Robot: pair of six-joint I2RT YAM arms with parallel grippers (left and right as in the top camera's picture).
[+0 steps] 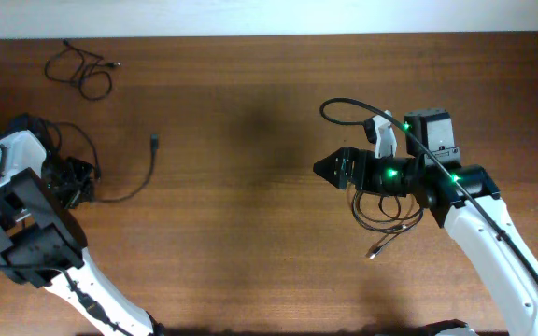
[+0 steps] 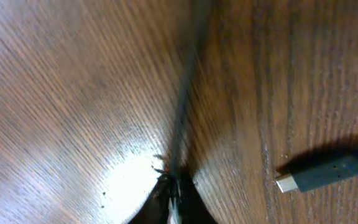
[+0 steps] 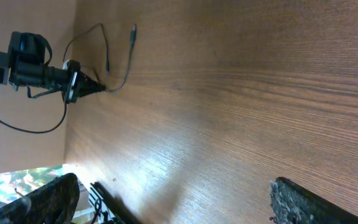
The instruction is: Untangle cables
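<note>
The left pincer [image 2: 174, 196] is clenching a thin black cable [image 2: 182, 106] at nine o'clock on the tabletop [image 1: 250, 261], the right pincer [image 1: 330, 169] is hanging released at three, and slow, low pulling away from the plug [image 1: 154, 142] is looking wisest.

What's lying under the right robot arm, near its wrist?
A loose coil of thin black cable lies on the brown wooden table, one plug end poking out. The right arm covers the coil's upper part.

2 white arms [image 1: 498, 245] carry black joints [image 1: 434, 191], black wires [image 1: 339, 101] and green lights [image 1: 392, 173].
</note>
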